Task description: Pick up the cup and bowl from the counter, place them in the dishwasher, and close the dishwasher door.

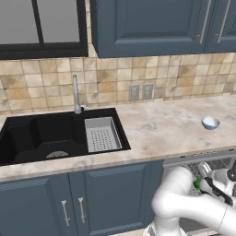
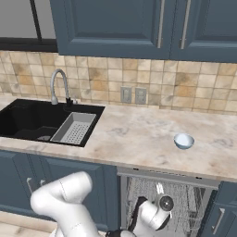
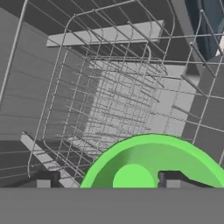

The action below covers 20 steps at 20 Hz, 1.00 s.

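The green cup [image 3: 148,164] sits low inside the dishwasher's wire rack [image 3: 113,100], mouth toward the camera. My gripper [image 3: 108,180] stands open over it: the left fingertip [image 3: 43,181] is clear of the cup's outer wall and the right one is over its hollow. From the left base a sliver of the cup [image 1: 197,183] shows beside the gripper [image 1: 205,183], inside the open dishwasher [image 1: 203,165]. The pale blue-white bowl [image 1: 210,122] [image 2: 183,140] rests on the counter [image 1: 161,124] [image 2: 134,134], above the dishwasher [image 2: 185,199]. The dishwasher door is out of view.
A black double sink [image 1: 50,136] [image 2: 32,118] with a grey strainer tray [image 1: 101,134] and a faucet [image 1: 76,97] is set into the counter's left part. Blue cabinet doors [image 1: 106,198] flank the dishwasher. Upper cabinets [image 1: 152,23] hang over the tiled wall.
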### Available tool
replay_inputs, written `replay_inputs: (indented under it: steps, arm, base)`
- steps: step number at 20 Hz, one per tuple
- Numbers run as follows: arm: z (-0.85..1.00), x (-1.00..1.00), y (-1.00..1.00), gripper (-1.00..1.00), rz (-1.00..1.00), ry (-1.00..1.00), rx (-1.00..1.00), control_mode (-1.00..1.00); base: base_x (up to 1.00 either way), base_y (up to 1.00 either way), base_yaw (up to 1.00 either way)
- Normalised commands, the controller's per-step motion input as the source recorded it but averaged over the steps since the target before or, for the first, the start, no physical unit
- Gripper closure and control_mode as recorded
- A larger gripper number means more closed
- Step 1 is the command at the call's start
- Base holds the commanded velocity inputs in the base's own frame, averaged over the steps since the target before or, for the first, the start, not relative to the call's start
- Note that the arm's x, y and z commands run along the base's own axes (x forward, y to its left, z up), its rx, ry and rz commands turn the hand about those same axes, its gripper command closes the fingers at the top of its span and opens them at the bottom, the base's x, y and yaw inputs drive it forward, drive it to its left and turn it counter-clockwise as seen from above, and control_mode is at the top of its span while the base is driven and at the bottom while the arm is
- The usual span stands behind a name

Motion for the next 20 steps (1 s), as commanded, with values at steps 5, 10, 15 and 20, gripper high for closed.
replay_inputs:
  steps: [5,10,15,20]
  arm:
    - [-0.80,-0.88,-0.50,-1.00,0.04,0.00,0.00,-1.00]
    - [-0.58,-0.88,-0.47,-1.00,0.03,-0.01,0.00,-1.00]
    - [0.25,-0.60,-0.29,-1.00,0.00,-0.12,0.00,-1.00]
    - [0.89,-0.34,-0.11,-1.00,0.00,-0.12,-0.04,-1.00]
  base:
    - [0.00,0.00,0.00]
    - [0.00,0.00,0.00]
    - [0.00,0.00,0.00]
    - [0.00,0.00,0.00]
